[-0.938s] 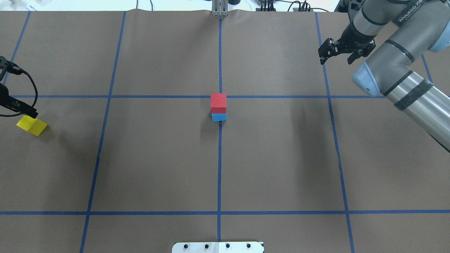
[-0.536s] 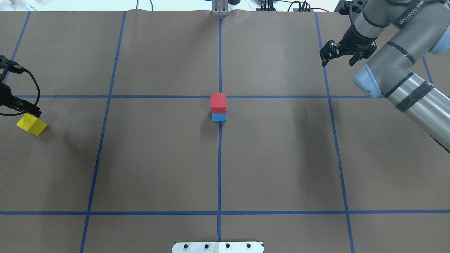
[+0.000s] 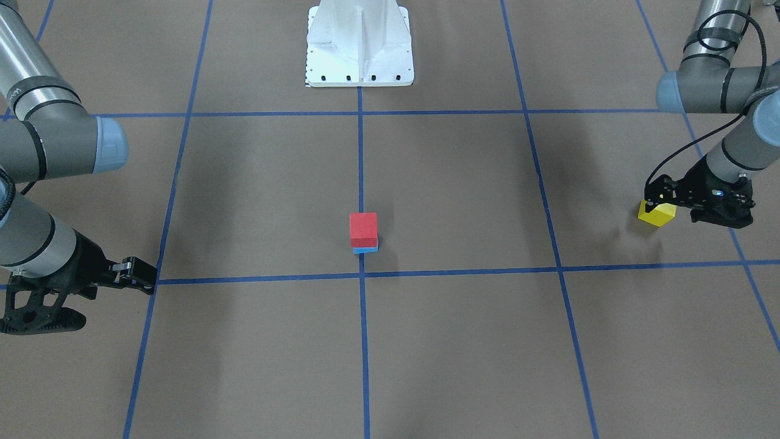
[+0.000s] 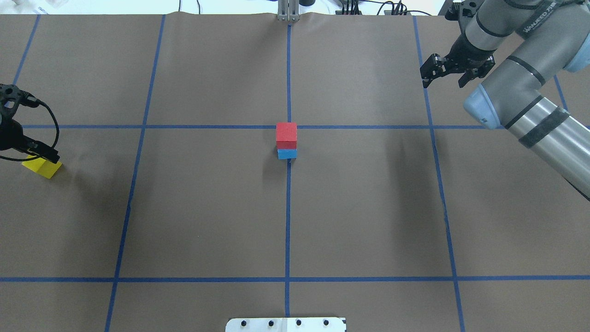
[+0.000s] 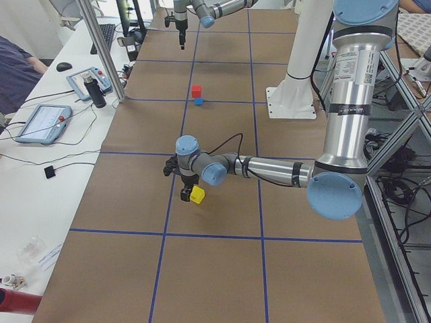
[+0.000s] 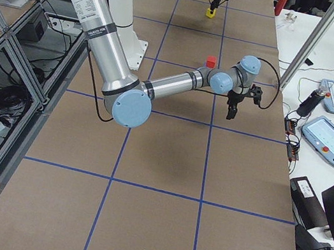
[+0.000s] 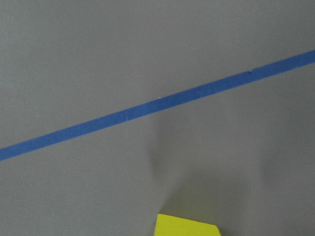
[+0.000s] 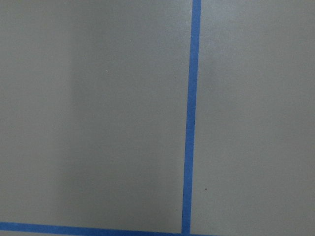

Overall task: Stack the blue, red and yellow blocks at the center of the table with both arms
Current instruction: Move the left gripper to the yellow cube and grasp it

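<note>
A red block (image 4: pixel 286 133) sits on a blue block (image 4: pixel 287 154) at the table's center; the stack also shows in the front view (image 3: pixel 363 228). A yellow block (image 4: pixel 45 169) lies alone at the far left edge, also seen in the front view (image 3: pixel 657 214) and at the bottom edge of the left wrist view (image 7: pixel 187 227). My left gripper (image 3: pixel 693 207) is open and hovers just over the yellow block, one finger above its top edge, not touching it. My right gripper (image 4: pixel 443 79) is open and empty, high at the far right.
Blue tape lines (image 4: pixel 288 207) divide the brown table into a grid. The robot's white base plate (image 3: pixel 359 42) stands at the near-side middle. In the exterior left view, tablets and cables (image 5: pixel 44 121) lie beyond the table's far edge.
My left gripper has moved a little right and toward the yellow block, now covering its top edge. My right gripper has barely moved. The blocks have not moved.
</note>
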`<state>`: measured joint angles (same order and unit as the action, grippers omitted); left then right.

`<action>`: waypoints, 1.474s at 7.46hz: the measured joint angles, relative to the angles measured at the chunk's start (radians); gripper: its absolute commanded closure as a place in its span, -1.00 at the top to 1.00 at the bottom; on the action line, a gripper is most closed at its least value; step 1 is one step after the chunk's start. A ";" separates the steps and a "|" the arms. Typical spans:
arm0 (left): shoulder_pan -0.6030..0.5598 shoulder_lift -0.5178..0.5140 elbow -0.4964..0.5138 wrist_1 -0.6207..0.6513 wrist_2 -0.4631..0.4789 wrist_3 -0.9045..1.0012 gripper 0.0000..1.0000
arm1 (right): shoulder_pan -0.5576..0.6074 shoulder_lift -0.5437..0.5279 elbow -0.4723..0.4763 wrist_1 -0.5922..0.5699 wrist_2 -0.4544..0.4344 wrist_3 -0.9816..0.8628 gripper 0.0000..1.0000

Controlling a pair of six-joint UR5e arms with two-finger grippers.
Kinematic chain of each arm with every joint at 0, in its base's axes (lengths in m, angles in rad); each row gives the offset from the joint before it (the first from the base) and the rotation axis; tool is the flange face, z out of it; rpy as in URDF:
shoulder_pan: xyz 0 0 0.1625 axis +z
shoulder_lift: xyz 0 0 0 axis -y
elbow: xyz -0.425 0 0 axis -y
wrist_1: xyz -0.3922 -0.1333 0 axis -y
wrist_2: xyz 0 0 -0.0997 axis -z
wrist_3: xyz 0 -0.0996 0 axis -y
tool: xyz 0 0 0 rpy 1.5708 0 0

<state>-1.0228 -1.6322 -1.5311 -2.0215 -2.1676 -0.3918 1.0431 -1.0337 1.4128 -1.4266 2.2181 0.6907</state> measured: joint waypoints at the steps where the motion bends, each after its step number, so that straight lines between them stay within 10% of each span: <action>1: 0.014 0.000 0.007 0.000 0.001 0.000 1.00 | 0.000 -0.003 0.000 0.000 0.000 0.000 0.99; 5: 0.024 0.003 0.025 -0.003 0.002 0.006 0.96 | 0.000 -0.003 0.001 0.001 0.000 -0.001 0.99; 6: 0.023 0.003 0.023 -0.003 0.000 0.006 0.67 | 0.000 -0.002 0.001 0.001 0.000 -0.001 0.99; 8: 0.023 0.020 0.015 -0.020 -0.001 0.008 -0.93 | 0.000 -0.001 0.002 0.002 0.000 -0.001 0.99; 11: 0.022 0.051 0.000 -0.059 -0.019 0.010 -1.00 | 0.000 0.002 0.006 0.002 -0.001 0.002 0.99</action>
<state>-1.0011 -1.5817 -1.5306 -2.0805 -2.1868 -0.3818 1.0431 -1.0318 1.4185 -1.4251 2.2171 0.6926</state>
